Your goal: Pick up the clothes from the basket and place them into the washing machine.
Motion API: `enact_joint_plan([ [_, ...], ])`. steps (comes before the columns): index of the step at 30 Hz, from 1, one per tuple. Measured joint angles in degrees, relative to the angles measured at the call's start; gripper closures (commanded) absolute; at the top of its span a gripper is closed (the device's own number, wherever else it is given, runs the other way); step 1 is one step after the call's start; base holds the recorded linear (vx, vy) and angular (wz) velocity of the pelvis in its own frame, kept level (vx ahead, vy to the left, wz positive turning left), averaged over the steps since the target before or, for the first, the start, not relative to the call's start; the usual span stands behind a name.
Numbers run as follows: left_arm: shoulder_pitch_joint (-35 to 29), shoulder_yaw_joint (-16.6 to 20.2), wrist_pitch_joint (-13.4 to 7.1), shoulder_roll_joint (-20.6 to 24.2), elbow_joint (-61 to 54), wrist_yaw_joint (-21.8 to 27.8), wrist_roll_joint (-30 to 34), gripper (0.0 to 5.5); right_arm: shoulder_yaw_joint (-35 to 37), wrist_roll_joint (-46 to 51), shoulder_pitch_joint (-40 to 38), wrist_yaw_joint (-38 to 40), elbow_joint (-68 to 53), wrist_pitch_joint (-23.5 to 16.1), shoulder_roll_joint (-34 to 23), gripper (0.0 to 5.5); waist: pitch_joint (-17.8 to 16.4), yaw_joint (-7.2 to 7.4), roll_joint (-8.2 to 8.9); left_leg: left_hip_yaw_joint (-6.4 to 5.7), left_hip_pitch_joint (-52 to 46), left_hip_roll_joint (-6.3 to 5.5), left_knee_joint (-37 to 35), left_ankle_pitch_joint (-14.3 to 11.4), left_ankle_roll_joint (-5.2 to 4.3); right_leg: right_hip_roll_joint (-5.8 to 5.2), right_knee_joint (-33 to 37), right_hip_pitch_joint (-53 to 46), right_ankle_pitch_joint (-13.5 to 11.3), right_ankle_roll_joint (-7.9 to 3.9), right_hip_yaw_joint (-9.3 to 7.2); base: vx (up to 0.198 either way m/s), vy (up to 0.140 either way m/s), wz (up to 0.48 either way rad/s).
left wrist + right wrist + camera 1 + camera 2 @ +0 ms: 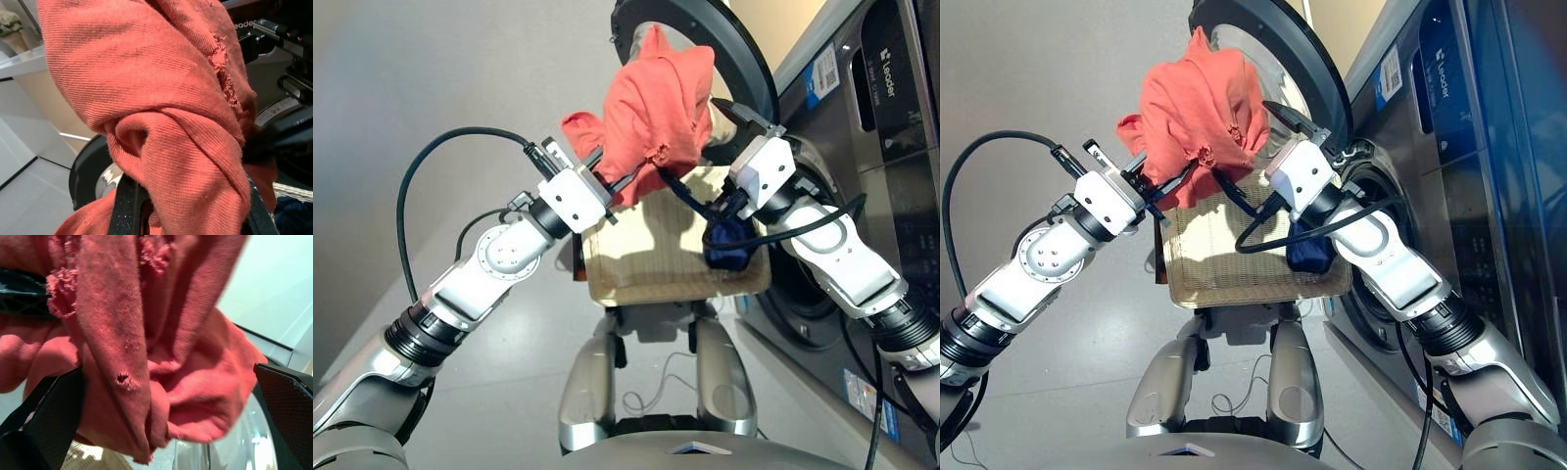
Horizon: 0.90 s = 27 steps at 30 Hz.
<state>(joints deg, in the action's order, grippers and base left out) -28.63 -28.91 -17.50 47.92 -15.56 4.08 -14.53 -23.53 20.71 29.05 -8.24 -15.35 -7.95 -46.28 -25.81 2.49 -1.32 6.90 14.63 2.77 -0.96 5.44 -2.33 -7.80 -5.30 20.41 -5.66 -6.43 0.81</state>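
- The washing machine (1449, 147) stands on the robot's right, its round door (744, 49) swung open behind the raised cloth
- The cream basket (656, 264) lies low in front of the machine's opening, between the two arms
- A navy garment (729, 245) sits at the basket's right edge, just under the right wrist; a black cable (1263, 230) loops across in front of it
- The coral-red garment (656, 108) is held up above the basket, in front of the open door
- The left gripper (622, 176) is clamped on the lower part of the red cloth, which bunches over its fingers (128, 205)
- The right gripper (171, 396) has its jaws spread wide, one finger on each side of the hanging red cloth, not pinching it
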Motion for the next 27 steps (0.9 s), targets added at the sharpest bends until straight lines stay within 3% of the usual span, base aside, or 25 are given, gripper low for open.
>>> enact_joint_plan([
  [4,0.0,0.0,-0.7,0.1,-1.1,0.0,0.1,5.5,4.5,0.1,-3.1,0.0,-2.7,-0.1,-1.5,0.0,0.0,-0.34,0.01,-0.27,0.2,-0.55,-0.1,0.0,0.02,-0.57,0.4,-0.1,0.0,-0.32,-0.26,0.0,0.0,0.0],
  [11,-0.1,0.0,-0.8,0.5,-1.0,0.0,0.5,5.5,2.4,0.3,-3.0,-2.3,-3.2,0.0,-3.0,0.0,0.0,-0.13,0.01,-0.08,0.0,-1.02,-0.9,0.4,0.61,-1.28,1.0,-0.2,-0.4,-0.95,-0.06,0.0,0.0,0.0],
  [19,-1.4,-0.1,-1.0,0.4,-1.0,0.0,0.6,5.5,-9.1,0.2,4.6,-5.4,-1.1,1.7,-3.1,0.0,0.0,0.16,0.01,0.07,-0.1,-1.1,-0.9,0.5,0.77,-1.27,1.3,-0.3,-0.7,-0.96,0.03,0.0,0.0,0.0],
  [27,-2.3,-0.1,-1.0,-0.6,-1.1,0.5,0.5,5.5,-15.5,-3.2,11.8,-8.5,7.9,6.7,-2.5,0.0,0.0,-0.26,0.02,-0.07,-0.4,-1.06,-0.9,0.6,0.78,-1.13,1.4,-0.6,-0.8,-0.91,-0.1,0.0,0.0,0.0],
])
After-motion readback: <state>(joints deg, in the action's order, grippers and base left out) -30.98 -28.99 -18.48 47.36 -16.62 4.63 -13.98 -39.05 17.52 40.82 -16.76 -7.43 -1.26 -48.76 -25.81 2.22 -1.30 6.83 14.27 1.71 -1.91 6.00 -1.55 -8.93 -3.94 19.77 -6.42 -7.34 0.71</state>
